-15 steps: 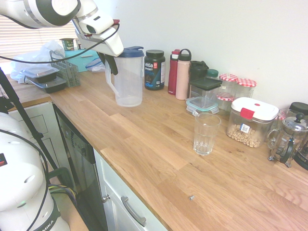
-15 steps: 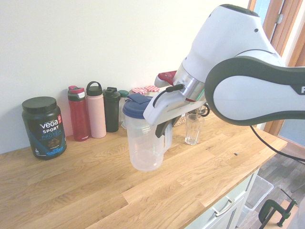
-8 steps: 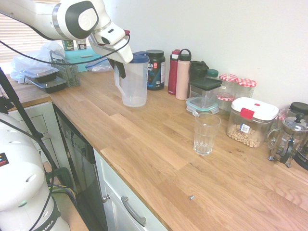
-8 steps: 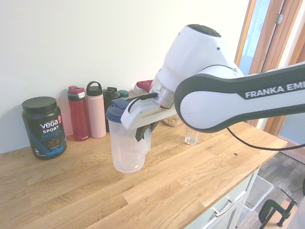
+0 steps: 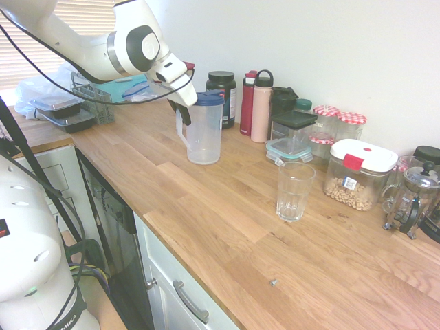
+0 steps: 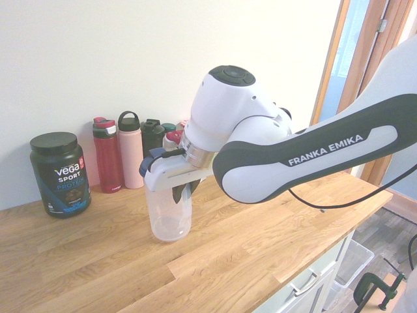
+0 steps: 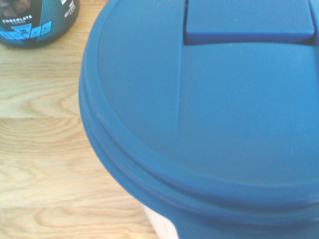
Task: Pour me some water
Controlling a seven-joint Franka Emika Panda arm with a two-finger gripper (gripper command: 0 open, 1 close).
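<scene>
Your gripper is clamped on the handle of the clear pitcher, at the handle's top just under the blue lid. You can see the handle itself only in the first exterior view; in the second exterior view the gripper and the arm cover that side, so you get only the pitcher body with its base at or just over the wooden counter; you cannot tell contact there. From the first exterior view the pitcher looks upright, near the black protein tub and the red bottle. That view alone gives you the empty glass, standing well apart from the pitcher, toward the jar of nuts. Your wrist view is filled by the blue lid, with a corner of the protein tub beyond it.
</scene>
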